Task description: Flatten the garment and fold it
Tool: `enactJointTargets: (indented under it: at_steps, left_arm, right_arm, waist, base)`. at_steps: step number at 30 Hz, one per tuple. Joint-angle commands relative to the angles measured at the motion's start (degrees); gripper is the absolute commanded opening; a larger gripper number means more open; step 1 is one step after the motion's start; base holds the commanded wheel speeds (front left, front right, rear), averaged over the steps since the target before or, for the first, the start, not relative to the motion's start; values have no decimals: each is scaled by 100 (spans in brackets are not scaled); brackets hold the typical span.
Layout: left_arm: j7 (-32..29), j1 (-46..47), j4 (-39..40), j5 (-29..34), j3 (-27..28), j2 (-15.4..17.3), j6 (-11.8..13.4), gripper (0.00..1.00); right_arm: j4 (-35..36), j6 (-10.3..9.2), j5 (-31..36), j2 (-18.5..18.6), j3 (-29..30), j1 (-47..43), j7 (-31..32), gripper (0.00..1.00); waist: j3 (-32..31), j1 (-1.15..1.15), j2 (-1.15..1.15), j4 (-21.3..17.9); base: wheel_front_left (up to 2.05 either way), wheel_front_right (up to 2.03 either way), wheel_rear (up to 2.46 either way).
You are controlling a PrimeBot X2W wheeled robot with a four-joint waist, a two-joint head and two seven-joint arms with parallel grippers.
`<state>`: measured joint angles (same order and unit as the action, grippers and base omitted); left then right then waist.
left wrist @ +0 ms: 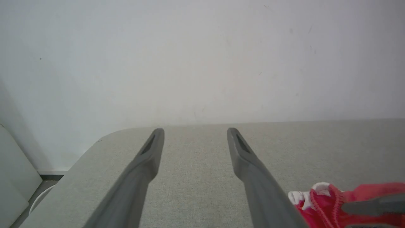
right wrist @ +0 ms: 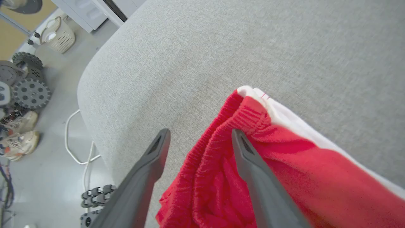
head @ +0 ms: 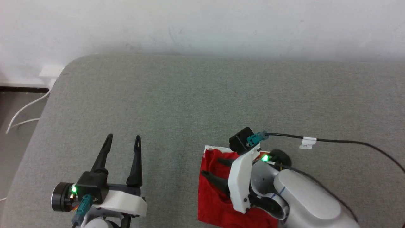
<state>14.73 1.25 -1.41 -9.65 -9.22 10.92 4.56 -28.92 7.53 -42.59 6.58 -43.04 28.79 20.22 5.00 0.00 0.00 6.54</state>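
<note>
head view: the grey fabric worktop (head: 190, 95) carries the garment (head: 212, 202) at its near edge, right of centre, beneath the right arm. the garment lies as a compact, roughly rectangular red packet, not spread out. a white hem band (right wrist: 294, 123) runs along its far side. in the right wrist view the ribbed waistband (right wrist: 202, 148) is doubled over itself at the packet's left edge.

judgement: flattening is finished and the fold is largely made. the near end of the packet is hidden by the forearm and the frame edge, so squareness there cannot be confirmed. left to do, as judged: lift the right arm clear and, if needed, press down the loose waistband layers.

right tool (head: 210, 166): fingers apart, poised over the packet. one finger is above red cloth and the other above bare worktop, with the waistband edge between them. nothing is clamped.

left tool (head: 124, 136): fingers apart, empty, over bare worktop at the lower left, well apart from the garment.

count, largest first:
- worktop: one
- garment: one
- arms with a tool: two
- fingers: four
- black cable (head: 348, 141) from the right wrist: one, with one white tag (head: 308, 142)
</note>
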Motion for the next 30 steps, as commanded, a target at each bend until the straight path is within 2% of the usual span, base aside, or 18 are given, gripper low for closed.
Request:
enactJointTargets:
  at_steps: [1,5,7,8,10,14,19,23,30]
  left_arm:
    - [27,-18,-13,45,35,-23,-42,100]
    - [27,-72,-17,58,69,-35,-59,100]
    - [27,-115,-30,65,90,-44,-63,100]
    - [27,-115,-30,65,90,-44,-63,100]
    - [27,-146,-30,64,114,-46,-57,100]
    - [27,-193,-62,40,167,-51,-42,100]
    - [27,-244,-116,-8,228,-63,-6,100]
    - [27,-330,-138,-67,310,-68,41,100]
    - [27,-524,-174,-138,422,-78,126,100]
  right_arm:
    - [305,-4,370,242,-179,144,-7,100]
    - [1012,-4,1179,744,-228,92,-137,100]
    - [1594,-4,1568,968,188,-228,-404,100]
    - [1594,-4,1568,968,188,-228,-404,100]
    - [1973,-4,1777,1010,653,-569,-641,100]
    - [2625,-4,2210,875,1860,-1394,-1177,100]
    - [3194,-4,2534,503,3317,-2389,-1842,100]
    - [3542,-4,2656,215,4110,-2979,-2129,100]
    - [3983,-4,2669,-90,5123,-3703,-2156,100]
  waist:
    - [-57,0,0,-78]
    - [-133,0,0,-157]
    - [-177,0,0,-224]
    - [-177,0,0,-224]
    - [-192,0,0,-284]
    - [-240,0,0,-394]
    - [-338,0,0,-481]
    - [-426,0,0,-562]
    - [-557,0,0,-623]
  base:
    - [0,0,0]
    - [0,0,0]
    - [0,0,0]
    - [0,0,0]
    - [0,0,0]
    - [0,0,0]
    - [0,0,0]
    - [0,0,0]
    - [0,0,0]
